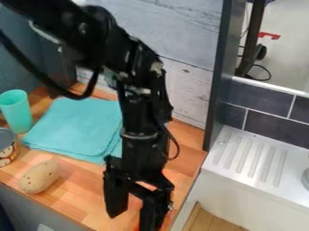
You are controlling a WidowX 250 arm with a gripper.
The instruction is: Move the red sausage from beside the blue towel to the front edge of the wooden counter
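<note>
Teal plastic makes up the cup [16, 111] at my far left, open-topped, though I can't make out its bottom. Just beside it, a patterned tin [7, 151] is cut off by the view's edge; whether its grey top is a lid, I can't tell. A potato [39, 177] lies nearby on the wooden counter [84, 198]. My gripper [133, 222] hangs over the counter's front, fingers wide apart, with a red-orange sliver [137, 229] low between them (too little shows to name it). The arm hides part of the folded teal cloth [78, 126]. Right of the dark post [218, 76] sits a ridged white drainboard [250, 158].
</note>
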